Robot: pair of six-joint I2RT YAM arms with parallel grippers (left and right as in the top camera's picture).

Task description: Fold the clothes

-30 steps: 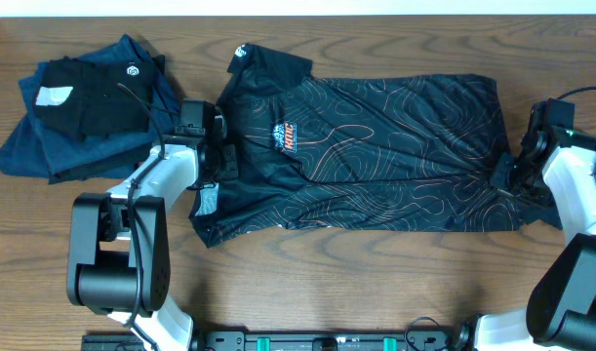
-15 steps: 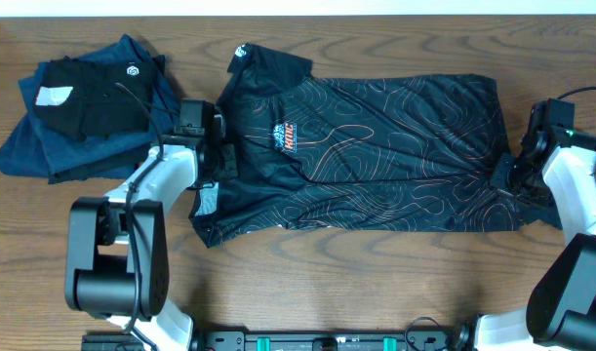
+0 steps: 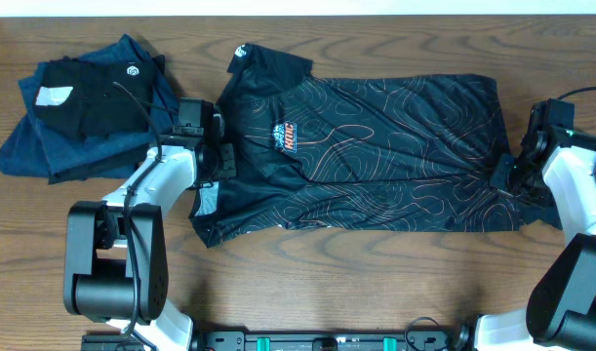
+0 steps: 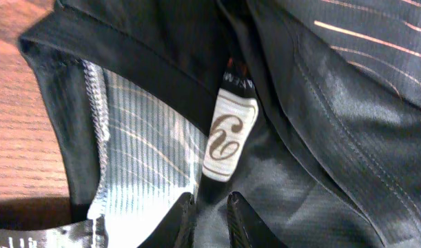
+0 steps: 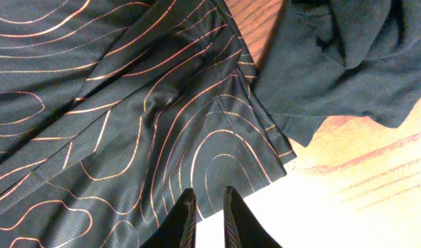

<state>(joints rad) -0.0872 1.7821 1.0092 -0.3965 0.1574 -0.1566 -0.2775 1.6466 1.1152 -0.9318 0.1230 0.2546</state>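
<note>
The black T-shirt [image 3: 376, 146] with thin orange contour lines lies spread across the table, collar to the left and hem to the right. My left gripper [image 3: 218, 161] is at the collar. In the left wrist view its jaws [image 4: 211, 200] are nearly closed with dark fabric between them, just below the neck label [image 4: 229, 131]. My right gripper [image 3: 507, 175] is at the hem's near right corner. In the right wrist view its jaws [image 5: 209, 193] are nearly closed and empty above the hem edge of the T-shirt [image 5: 127, 103].
A pile of folded dark blue and black garments [image 3: 83, 107] lies at the back left, close to the left arm. Plain dark fabric [image 5: 355, 55] bunches beyond the hem in the right wrist view. Bare wooden table [image 3: 356, 283] runs along the front.
</note>
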